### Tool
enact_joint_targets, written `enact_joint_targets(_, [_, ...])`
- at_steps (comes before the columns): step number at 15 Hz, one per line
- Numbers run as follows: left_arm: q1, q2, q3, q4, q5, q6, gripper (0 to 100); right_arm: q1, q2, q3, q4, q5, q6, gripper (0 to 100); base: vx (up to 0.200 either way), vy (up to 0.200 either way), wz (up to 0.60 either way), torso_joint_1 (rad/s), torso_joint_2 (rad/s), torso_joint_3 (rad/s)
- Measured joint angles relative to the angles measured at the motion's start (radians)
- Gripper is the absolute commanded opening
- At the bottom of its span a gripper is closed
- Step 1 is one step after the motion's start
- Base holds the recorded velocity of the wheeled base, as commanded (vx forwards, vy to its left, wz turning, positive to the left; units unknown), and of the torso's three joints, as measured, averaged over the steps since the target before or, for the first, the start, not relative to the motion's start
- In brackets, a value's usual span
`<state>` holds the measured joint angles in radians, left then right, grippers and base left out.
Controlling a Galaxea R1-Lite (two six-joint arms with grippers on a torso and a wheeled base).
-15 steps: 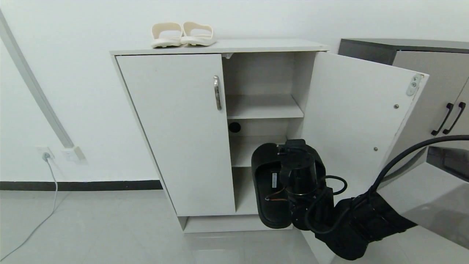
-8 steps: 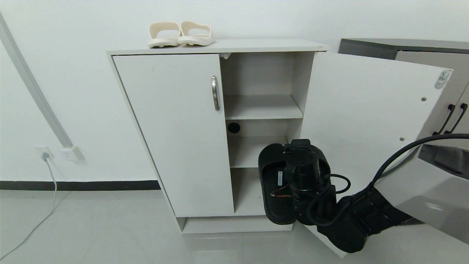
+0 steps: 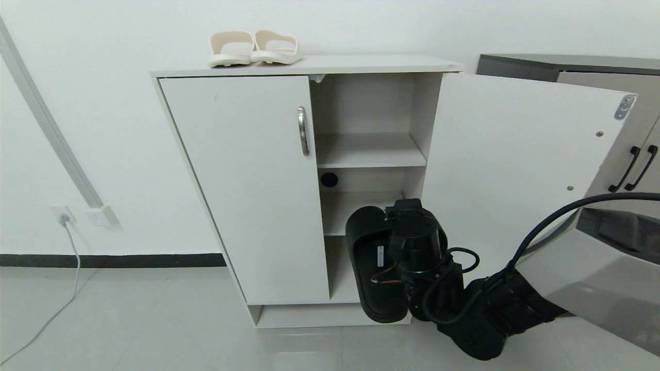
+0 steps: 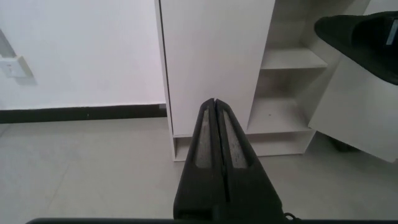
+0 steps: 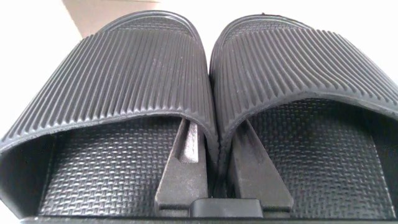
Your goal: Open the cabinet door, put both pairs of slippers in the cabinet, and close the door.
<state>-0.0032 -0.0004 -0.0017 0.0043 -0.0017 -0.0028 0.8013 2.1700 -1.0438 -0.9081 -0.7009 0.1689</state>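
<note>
A white cabinet (image 3: 361, 64) stands against the wall, its left door (image 3: 247, 180) closed and its right door (image 3: 510, 154) swung wide open. Inside are bare shelves (image 3: 368, 149). A cream pair of slippers (image 3: 255, 47) rests on the cabinet top. My right gripper (image 3: 407, 221) hangs in front of the lower opening, shut on the black slippers (image 3: 374, 268), which hang toes up. In the right wrist view its fingers (image 5: 186, 155) pinch the two inner strap walls of the black slippers (image 5: 137, 74) together. My left gripper (image 4: 214, 102) is shut and holds nothing, low over the floor, facing the cabinet (image 4: 211, 50).
A grey cabinet (image 3: 608, 103) with black handles stands just right of the open door. A wall socket with a cable (image 3: 64, 219) is on the left wall. Tiled floor (image 3: 129, 324) lies open in front of the closed left door.
The right door stands wider open than a second ago. Over the last half second my right gripper has carried the black slippers left and slightly down, in front of the lower opening.
</note>
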Motion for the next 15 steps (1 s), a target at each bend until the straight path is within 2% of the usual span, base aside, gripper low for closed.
enact_joint_targets(7, [0.0,0.0,0.0,0.0,0.0,0.002,0,0.017,0.098,-0.092,0.005,0.001,-0.002,0,0.0,0.0,0.0,0.0,0.0,-0.009])
enact_joint_targets(15, [0.0,0.0,0.0,0.0,-0.001,0.003,0,0.022,0.126,-0.104,0.043,0.003,0.015,0,0.0,0.0,0.0,0.002,0.0,-0.184])
